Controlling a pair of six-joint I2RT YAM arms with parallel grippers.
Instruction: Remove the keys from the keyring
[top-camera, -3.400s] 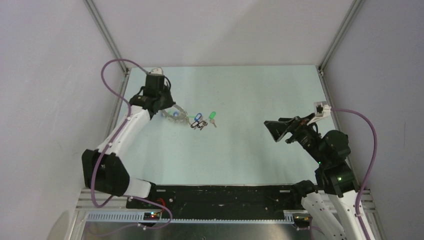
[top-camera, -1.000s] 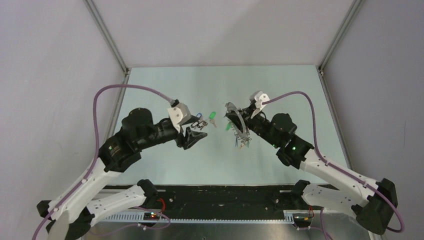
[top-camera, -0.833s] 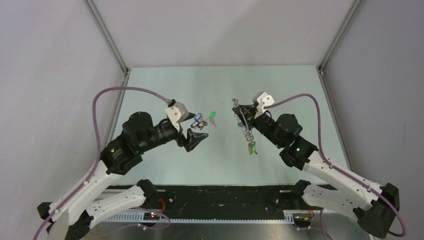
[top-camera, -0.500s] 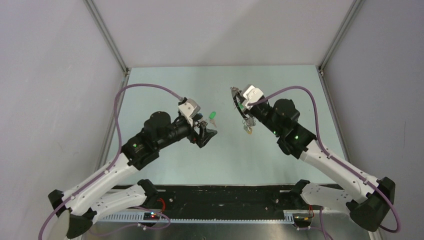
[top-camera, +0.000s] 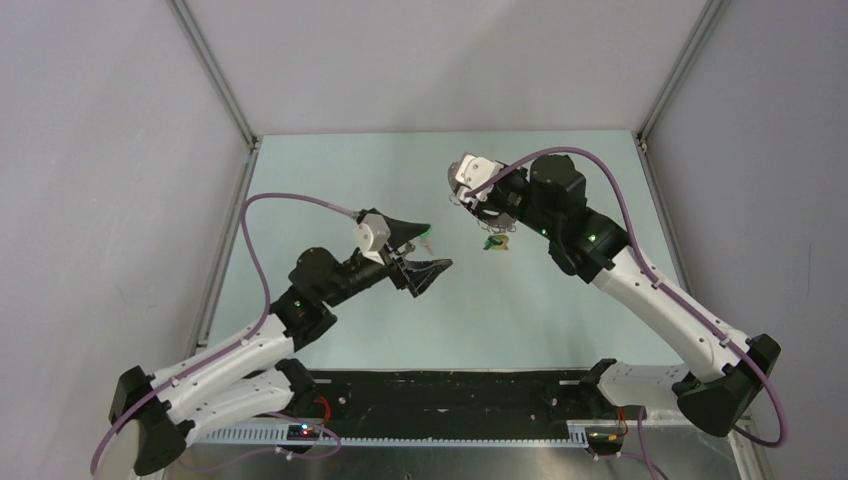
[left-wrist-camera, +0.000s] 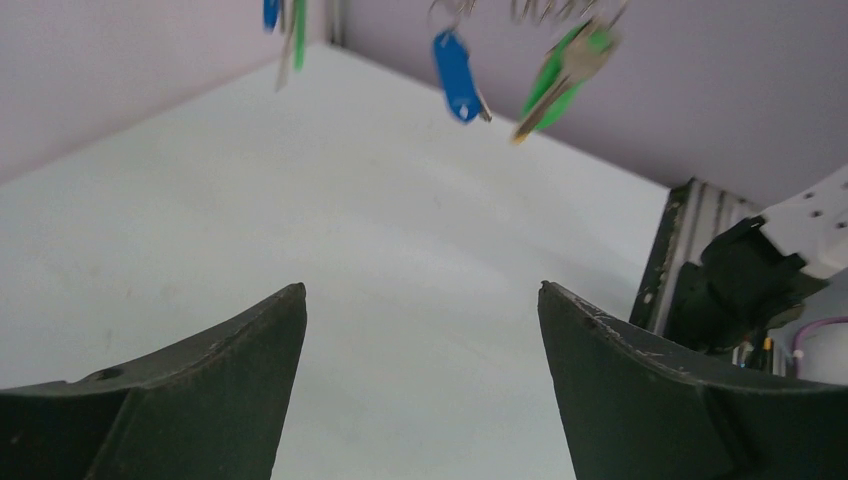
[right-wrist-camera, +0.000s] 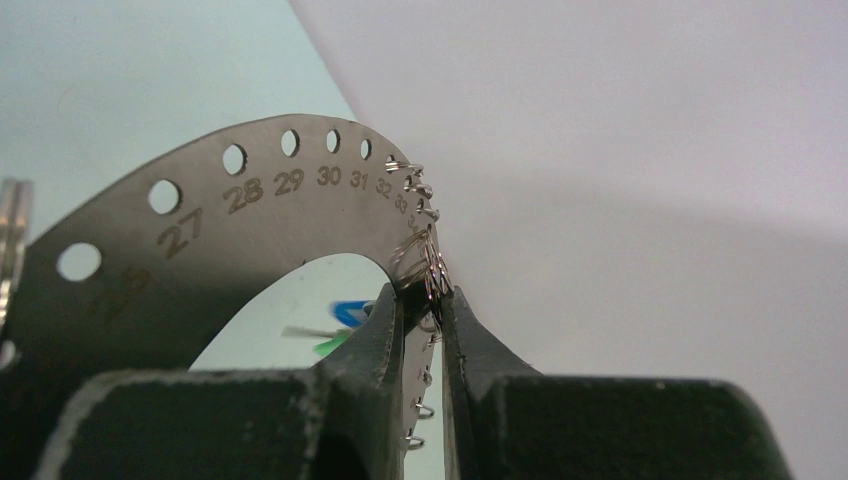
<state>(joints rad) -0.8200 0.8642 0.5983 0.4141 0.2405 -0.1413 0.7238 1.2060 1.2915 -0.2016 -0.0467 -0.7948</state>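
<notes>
The right tool (right-wrist-camera: 420, 300) is pinched tight on the keyring (right-wrist-camera: 250, 200), up above the bench (top-camera: 540, 300) toward 12 o'clock. The keys (left-wrist-camera: 455, 75) hang under it. The left tool (left-wrist-camera: 420, 290) is wide apart and empty, at 8 o'clock from the keys.

The bench (top-camera: 330, 170) has a pale mint-green top, matt and plain, under soft even light w/ only faint shadows. It is closed on 3 sides by plain panels of light grey-lilac colour: back wall (top-camera: 440, 60), left wall (top-camera: 90, 200), right wall (top-camera: 770, 150). An alum. profile (top-camera: 212, 72) runs along the far left corner joint, a 2nd profile (top-camera: 680, 72) along the far right one. At the near edge lies a black strip (top-camera: 450, 385), then a grey slotted cable duct (top-camera: 430, 436) on a metal plate (top-camera: 450, 462).
</notes>
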